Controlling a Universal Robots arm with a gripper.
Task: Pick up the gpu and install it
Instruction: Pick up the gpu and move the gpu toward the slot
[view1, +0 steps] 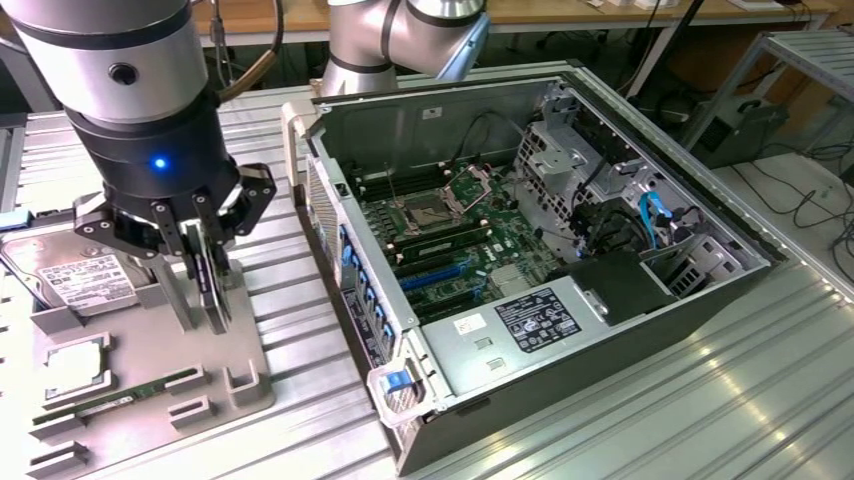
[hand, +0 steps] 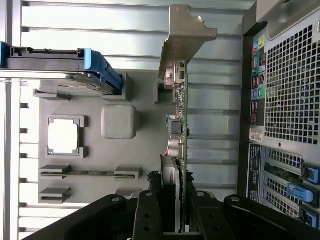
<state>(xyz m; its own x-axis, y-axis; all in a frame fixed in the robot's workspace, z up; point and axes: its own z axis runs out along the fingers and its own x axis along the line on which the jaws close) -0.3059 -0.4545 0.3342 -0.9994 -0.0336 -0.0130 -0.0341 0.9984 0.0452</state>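
Our tool (hand: 175, 217) clamped on the gpu (hand: 182, 125) seen edge-on, we see its metal bracket (hand: 184, 35) at the far end, card upright over the grey tray (hand: 90, 145) on the table (view1: 601, 420), beside the open computer case (view1: 400, 120)

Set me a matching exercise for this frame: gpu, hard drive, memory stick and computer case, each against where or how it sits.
Things:
1. gpu
2. hard drive
3. memory stick
4. computer case

States:
A. green, lying in a slot of the grey tray
B. side open, motherboard showing
C. standing on edge, gripped by the gripper
D. on edge in holders of the grey tray, white label facing sideways

Pairs: 1-C, 2-D, 3-A, 4-B
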